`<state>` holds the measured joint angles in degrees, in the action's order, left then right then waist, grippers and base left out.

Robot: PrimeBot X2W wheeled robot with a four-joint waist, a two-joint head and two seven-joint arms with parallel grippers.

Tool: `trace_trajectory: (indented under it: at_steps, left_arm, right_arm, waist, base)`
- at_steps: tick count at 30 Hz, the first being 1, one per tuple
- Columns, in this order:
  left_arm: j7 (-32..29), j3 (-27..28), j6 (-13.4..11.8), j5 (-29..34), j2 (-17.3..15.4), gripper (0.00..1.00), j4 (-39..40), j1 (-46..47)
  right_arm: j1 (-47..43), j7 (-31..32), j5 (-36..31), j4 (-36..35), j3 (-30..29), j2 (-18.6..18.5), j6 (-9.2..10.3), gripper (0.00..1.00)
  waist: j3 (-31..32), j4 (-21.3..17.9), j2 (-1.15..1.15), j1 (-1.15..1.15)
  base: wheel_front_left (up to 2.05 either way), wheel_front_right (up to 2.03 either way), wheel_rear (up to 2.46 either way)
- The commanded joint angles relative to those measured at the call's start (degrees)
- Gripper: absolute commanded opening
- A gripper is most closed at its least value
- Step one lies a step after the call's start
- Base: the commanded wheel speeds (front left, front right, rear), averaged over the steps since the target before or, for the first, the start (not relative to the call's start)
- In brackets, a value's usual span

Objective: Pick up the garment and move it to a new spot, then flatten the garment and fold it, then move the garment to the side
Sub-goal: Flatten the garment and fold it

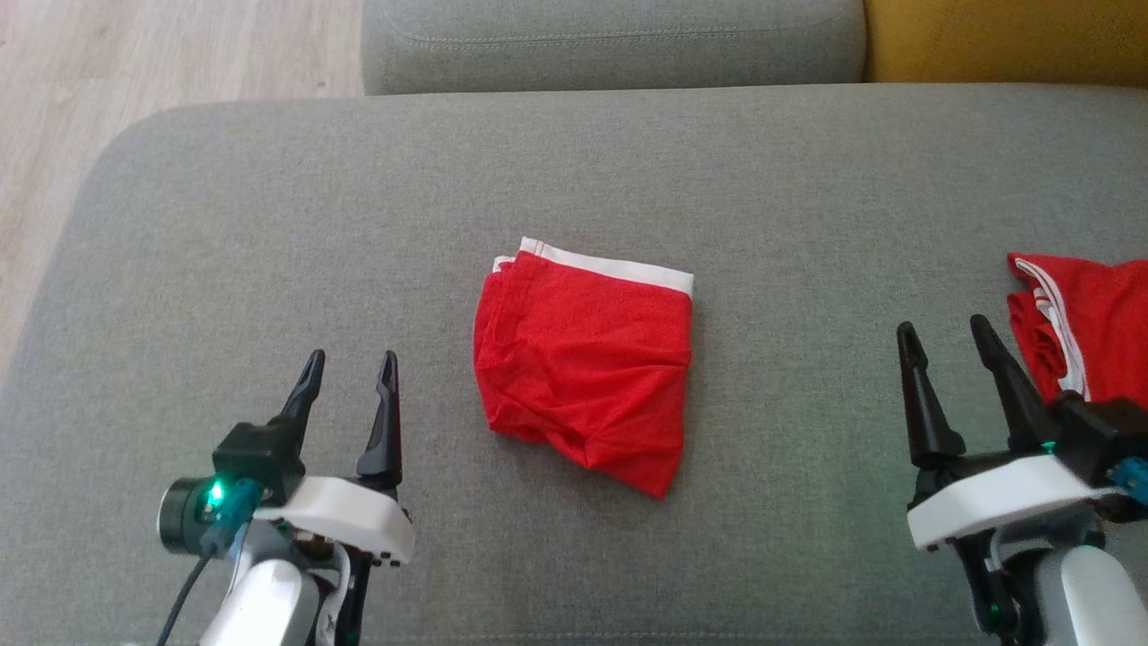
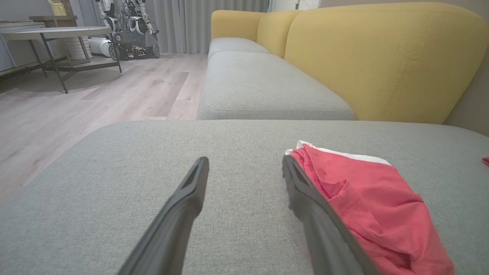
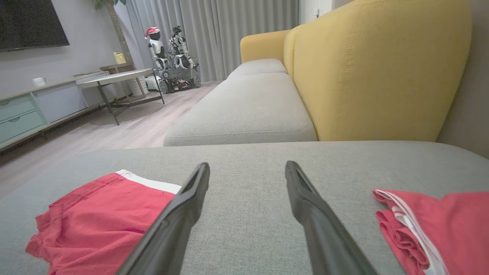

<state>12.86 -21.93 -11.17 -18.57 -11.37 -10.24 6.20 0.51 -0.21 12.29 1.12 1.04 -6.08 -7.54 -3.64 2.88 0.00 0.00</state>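
Garment: the folded red cloth garment with a white waistband lies as a rough square in the middle of the grey fabric sofa cushion. The waistband is along its far edge and a few creases run across it. Nothing is touching it.
Left claw: the left gripper is held well above the cushion to the garment's left, near it but apart. Its two dark fingers are spread, with only grey fabric between them.
Right claw: the right gripper is well off to the garment's right, its fingers likewise spread and empty.
Other cloth: a rumpled second red garment with white trim lies at the cushion's right edge, just beside the right gripper's outer finger. I cannot tell if they touch.
Beyond: a mustard-yellow upholstered backrest and a pale wood floor.
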Motion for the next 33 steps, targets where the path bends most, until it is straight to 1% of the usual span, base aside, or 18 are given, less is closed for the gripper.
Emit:
trace_trajectory:
  at_steps: [1,5,11,31,32,33]
  left_arm:
    - [-0.07,1.63,-0.35,0.20,-1.42,1.00,2.19,1.76]
    - [-0.32,1.43,-0.53,0.15,-1.66,1.00,2.30,1.73]
    - [-0.53,1.20,-0.70,0.05,-1.71,1.00,2.25,1.90]
    - [-0.23,0.50,-1.02,-0.27,-1.86,1.00,2.05,3.13]
    - [-0.20,0.46,-0.99,-0.30,-1.87,1.00,2.00,3.23]
    - [-0.17,0.40,-0.96,-0.31,-1.85,1.00,1.97,3.37]
  right_arm:
    - [0.91,0.67,-0.54,-3.30,0.54,-0.07,0.05,1.00]
    - [-0.58,2.31,-0.89,-5.99,-0.58,0.67,0.05,1.00]
    - [-1.15,2.90,-1.06,-7.07,-1.01,1.21,0.05,1.00]
    - [-0.12,3.59,-1.80,-7.19,-1.34,1.24,0.05,1.00]
    - [-0.07,3.72,-1.62,-7.07,-1.39,1.26,0.05,0.79]
    - [-0.01,3.85,-1.41,-6.92,-1.48,1.29,0.05,0.09]
  waist:
    - [0.04,-0.08,0.00,0.00]
    - [-0.01,-0.15,0.00,0.00]
    - [-0.11,-0.07,0.00,0.00]
    - [-1.35,0.61,0.00,0.00]
    - [-1.45,0.70,0.00,0.00]
    - [-1.58,0.82,0.00,0.00]
  base:
    - [0.00,0.00,0.00]
    - [0.00,0.00,0.00]
    - [0.00,0.00,0.00]
    - [0.00,0.00,0.00]
    - [0.00,0.00,0.00]
    - [0.00,0.00,0.00]
